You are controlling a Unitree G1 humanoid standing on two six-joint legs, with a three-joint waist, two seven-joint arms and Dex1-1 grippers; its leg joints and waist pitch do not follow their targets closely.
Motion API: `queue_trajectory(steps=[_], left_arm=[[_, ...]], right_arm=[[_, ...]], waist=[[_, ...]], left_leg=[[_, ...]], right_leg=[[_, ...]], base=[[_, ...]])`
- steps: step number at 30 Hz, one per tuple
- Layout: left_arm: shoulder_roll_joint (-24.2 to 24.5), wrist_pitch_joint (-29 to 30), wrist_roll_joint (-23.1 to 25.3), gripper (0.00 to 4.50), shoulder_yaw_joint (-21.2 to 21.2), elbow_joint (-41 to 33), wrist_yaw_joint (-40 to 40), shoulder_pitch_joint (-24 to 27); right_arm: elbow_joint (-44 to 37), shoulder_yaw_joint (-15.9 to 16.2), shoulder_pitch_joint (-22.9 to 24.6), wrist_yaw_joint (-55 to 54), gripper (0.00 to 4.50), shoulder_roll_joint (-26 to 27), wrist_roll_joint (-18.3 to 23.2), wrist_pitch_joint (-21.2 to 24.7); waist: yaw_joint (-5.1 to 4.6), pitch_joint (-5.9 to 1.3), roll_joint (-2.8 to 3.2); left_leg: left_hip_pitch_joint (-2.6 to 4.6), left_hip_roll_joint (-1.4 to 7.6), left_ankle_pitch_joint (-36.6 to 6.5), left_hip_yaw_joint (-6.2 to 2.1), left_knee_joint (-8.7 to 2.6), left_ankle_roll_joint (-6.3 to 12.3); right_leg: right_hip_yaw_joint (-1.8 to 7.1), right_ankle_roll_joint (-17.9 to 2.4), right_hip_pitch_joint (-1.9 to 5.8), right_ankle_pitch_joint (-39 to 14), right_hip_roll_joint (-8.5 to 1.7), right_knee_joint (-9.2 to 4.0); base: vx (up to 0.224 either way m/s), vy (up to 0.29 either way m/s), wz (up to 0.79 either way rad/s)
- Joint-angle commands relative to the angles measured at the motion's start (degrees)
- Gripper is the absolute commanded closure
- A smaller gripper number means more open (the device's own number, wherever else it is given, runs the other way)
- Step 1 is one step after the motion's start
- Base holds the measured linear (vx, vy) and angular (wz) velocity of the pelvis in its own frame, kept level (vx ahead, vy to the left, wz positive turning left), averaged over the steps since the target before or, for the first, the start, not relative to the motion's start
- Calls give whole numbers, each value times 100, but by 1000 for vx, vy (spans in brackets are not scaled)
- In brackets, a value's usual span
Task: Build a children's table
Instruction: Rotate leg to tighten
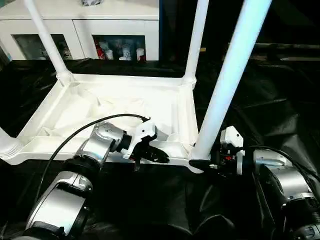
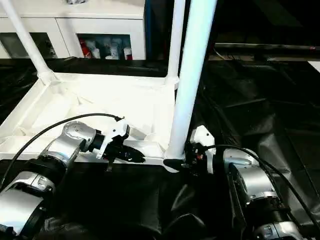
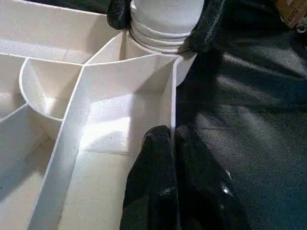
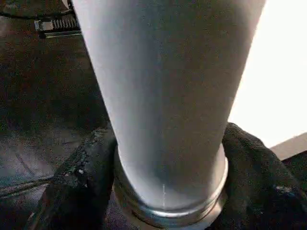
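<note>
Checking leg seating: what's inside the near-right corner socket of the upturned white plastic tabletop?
A white tapered tube leg stands in it, right gripper clasping its ribbed base. The socket's inside is covered.

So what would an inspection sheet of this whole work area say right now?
Surface: black sheet, wrinkled.
Job's things: tabletop upside down; near right leg upright in its corner socket, two far legs standing, a fourth's base at the near left corner.
Clutter: brown printed package on the sheet.
Grippers: left gripper shut, at the tabletop's near rim; right gripper around the near right leg's base.
Cables: black cable along the left arm.
Surroundings: white cabinet behind.
</note>
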Motion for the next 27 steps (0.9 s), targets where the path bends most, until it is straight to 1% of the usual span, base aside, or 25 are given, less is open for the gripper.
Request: queue_trajectory(steps=[1,3,4,5,6,7,8,9,10,11,12,13,14,15,16,17,18,19,21,22,23,24,25,26,27], left_arm=[[-183,-37,-226,450,94,-176,167,-40],[-313,-80,-163,450,150,-34,564,-97],[-377,-95,-113,450,164,51,783,-134],[-445,-100,-60,450,179,136,1015,-172],[-491,-90,-41,450,187,184,1128,-193],[-659,-98,9,450,220,338,1503,-264],[-659,-98,9,450,220,338,1503,-264],[-852,-55,3,450,264,459,1797,-341],[-920,-39,0,450,280,500,1899,-368],[-1131,-29,22,450,306,627,2306,-468],[-1261,-21,47,450,299,701,2528,-535],[-1261,-21,47,450,299,701,2528,-535],[-1380,-8,64,450,291,767,2699,-597],[-1488,18,81,450,266,815,2789,-649],[-1488,18,81,450,266,815,2789,-649],[-1518,8,146,450,223,842,2753,-682],[-1518,8,147,450,224,843,2752,-683],[-1534,-3,153,450,245,897,2722,-714],[-1503,-8,147,450,248,895,2657,-708],[-1470,-25,146,450,245,900,2597,-701],[-1416,-59,152,450,237,903,2518,-686],[-1362,-90,146,450,227,888,2406,-664],[-1274,-116,125,450,203,821,2196,-615],[-1272,-116,124,450,202,819,2191,-614],[-1102,-151,43,450,151,642,1686,-505]], right_arm=[[240,24,61,-510,171,209,-231,-173],[675,-128,-77,-1309,176,396,-461,-269],[840,-189,-136,-1620,178,471,-530,-279],[971,-256,-182,-1915,178,556,-575,-266],[1026,-297,-203,-2073,179,614,-584,-258],[1185,-422,-271,-2591,179,807,-613,-236],[1185,-422,-271,-2591,180,807,-613,-236],[1289,-523,-339,-3004,180,991,-605,-185],[1327,-556,-364,-3146,180,1055,-602,-167],[1461,-694,-478,-3647,180,1305,-563,-64],[1542,-717,-556,-3919,180,1454,-587,-13],[1542,-717,-556,-3919,180,1454,-587,-13],[1611,-687,-628,-4130,180,1591,-648,-2],[1629,-611,-679,-4174,180,1739,-686,-24],[1629,-611,-679,-4174,180,1739,-686,-24],[1504,-500,-647,-3792,180,1810,-580,-87],[1499,-497,-646,-3778,124,1812,-576,-88],[1372,-420,-604,-3428,110,1842,-470,-101],[1312,-362,-587,-3304,108,1812,-484,-125],[1283,-317,-585,-3275,97,1778,-554,-178],[1261,-274,-587,-3202,97,1712,-599,-227],[1227,-248,-579,-3052,84,1641,-586,-264],[1110,-207,-532,-2737,84,1506,-507,-288],[1107,-206,-531,-2729,84,1503,-505,-288],[819,-129,-406,-2116,84,1232,-334,-207]], waist=[[-24,-347,-85],[-56,-341,-84],[-125,-324,-88],[-145,-321,-102],[-169,-321,-103],[-186,-306,-95],[-186,-306,-95],[-191,-310,-106],[-195,-314,-102],[-196,-313,-93],[-206,-319,-90],[-214,-324,-92],[-208,-332,-65],[-211,-326,-53],[-209,-336,-76],[-203,-339,-75],[-195,-338,-75],[-190,-345,-74],[-180,-345,-71],[-175,-345,-70],[-173,-346,-72],[-164,-348,-80],[-159,-347,-78],[-160,-346,-89],[-130,-338,-98]], left_leg=[[162,674,-1093,-346,-442,251],[182,662,-1229,-365,-460,128],[159,656,-1296,-381,-481,53],[172,651,-1361,-385,-487,23],[206,640,-1460,-378,-472,-10],[197,645,-1461,-376,-477,-5],[197,645,-1461,-376,-477,-5],[208,631,-1509,-381,-473,-14],[212,626,-1460,-373,-469,-22],[206,636,-1448,-384,-481,-31],[219,636,-1472,-380,-482,-37],[224,633,-1446,-382,-484,-56],[224,633,-1417,-385,-482,-65],[215,629,-1414,-377,-484,-33],[198,621,-1349,-373,-478,13],[191,616,-1311,-367,-470,59],[186,616,-1276,-365,-463,103],[176,612,-1171,-358,-454,205],[174,618,-1143,-359,-449,257],[176,627,-1150,-360,-449,263],[174,627,-1148,-359,-451,268],[177,625,-1125,-357,-446,279],[176,626,-1110,-357,-445,288],[165,622,-1102,-354,-442,307],[153,633,-1060,-358,-448,390]], right_leg=[[362,-1406,164,-1005,-684,-445],[357,-1397,156,-1210,-687,-473],[354,-1408,160,-1276,-670,-464],[353,-1393,162,-1368,-672,-487],[365,-1363,150,-1513,-674,-514],[383,-1349,143,-1549,-678,-524],[383,-1349,143,-1549,-678,-524],[382,-1301,147,-1664,-680,-544],[391,-1284,139,-1660,-681,-546],[385,-1271,147,-1629,-675,-549],[390,-1283,128,-1570,-666,-539],[385,-1284,132,-1532,-662,-534],[385,-1296,146,-1458,-665,-523],[387,-1292,146,-1326,-659,-522],[386,-1301,172,-1194,-662,-510],[390,-1306,178,-1124,-666,-508],[391,-1307,183,-1071,-672,-507],[385,-1319,196,-928,-665,-495],[377,-1325,197,-937,-664,-493],[378,-1331,195,-957,-669,-492],[375,-1330,198,-967,-666,-491],[372,-1328,203,-959,-663,-489],[373,-1330,203,-950,-665,-490],[372,-1331,209,-947,-666,-491],[356,-1317,236,-918,-654,-480]], base=[[0,0,0],[0,0,0],[0,0,0],[0,0,0],[0,0,0],[0,0,0],[0,0,0],[0,0,0],[0,0,0],[0,0,0],[0,0,0],[0,0,0],[0,0,0],[0,0,0],[0,0,0],[0,0,0],[0,0,0],[0,0,0],[0,0,0],[0,0,0],[0,0,0],[0,0,0],[0,0,0],[0,0,0],[0,0,0]])
